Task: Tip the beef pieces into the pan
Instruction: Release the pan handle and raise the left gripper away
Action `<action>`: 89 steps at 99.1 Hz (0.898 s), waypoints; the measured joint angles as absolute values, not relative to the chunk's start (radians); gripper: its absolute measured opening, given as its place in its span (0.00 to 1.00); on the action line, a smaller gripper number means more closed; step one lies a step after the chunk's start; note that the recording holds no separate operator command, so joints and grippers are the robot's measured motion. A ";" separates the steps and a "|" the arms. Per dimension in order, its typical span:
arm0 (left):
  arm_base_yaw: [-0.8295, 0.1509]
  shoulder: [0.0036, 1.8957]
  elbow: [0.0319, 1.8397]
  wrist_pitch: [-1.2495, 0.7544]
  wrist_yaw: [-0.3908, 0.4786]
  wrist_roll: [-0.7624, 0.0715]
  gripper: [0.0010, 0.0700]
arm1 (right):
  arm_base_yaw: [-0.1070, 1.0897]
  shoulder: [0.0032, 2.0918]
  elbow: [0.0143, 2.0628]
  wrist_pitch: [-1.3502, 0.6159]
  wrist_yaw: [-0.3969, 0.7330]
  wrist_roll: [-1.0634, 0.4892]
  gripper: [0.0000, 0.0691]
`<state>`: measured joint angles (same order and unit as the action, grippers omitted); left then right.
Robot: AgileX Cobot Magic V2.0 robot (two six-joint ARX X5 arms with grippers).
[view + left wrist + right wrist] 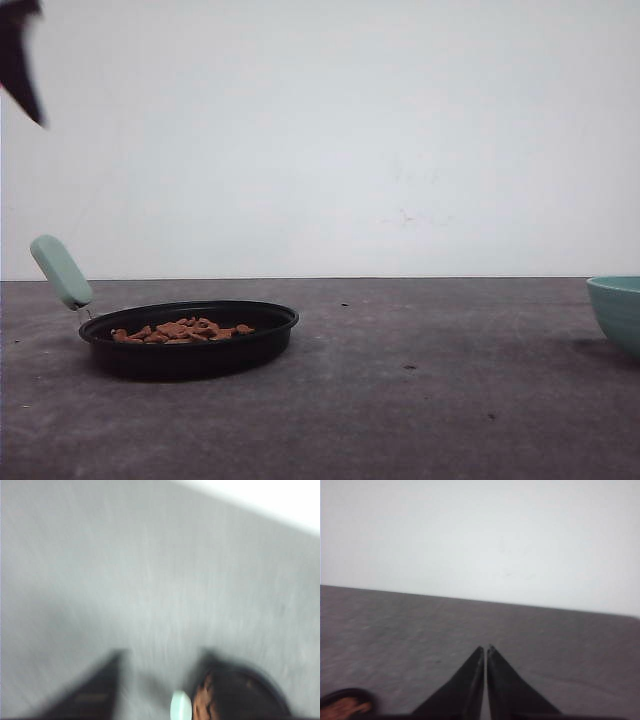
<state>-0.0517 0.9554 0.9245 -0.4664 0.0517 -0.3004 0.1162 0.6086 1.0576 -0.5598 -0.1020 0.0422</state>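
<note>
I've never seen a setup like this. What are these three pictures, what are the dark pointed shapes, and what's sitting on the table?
It is a robot with two arms, each ending in a pincer. One camera faces forward over the grey table; the other two ride on the wrists. The dark points are the pincers: the right pincer is closed and empty, the left pincer is open, blurred and holding nothing. On the table stands a black pan with a mint-green handle, holding beef pieces. A teal bowl sits at the right edge.
</note>
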 joint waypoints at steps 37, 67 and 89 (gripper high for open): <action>-0.063 0.519 0.887 -0.626 0.025 -0.066 0.01 | 0.118 0.352 0.591 -0.332 0.073 0.022 0.01; -0.063 0.430 0.870 -0.644 0.025 -0.064 0.01 | 0.119 0.347 0.572 -0.290 0.049 0.022 0.01; -0.063 0.431 0.870 -0.644 0.025 -0.064 0.01 | 0.125 0.347 0.572 -0.286 0.052 0.022 0.01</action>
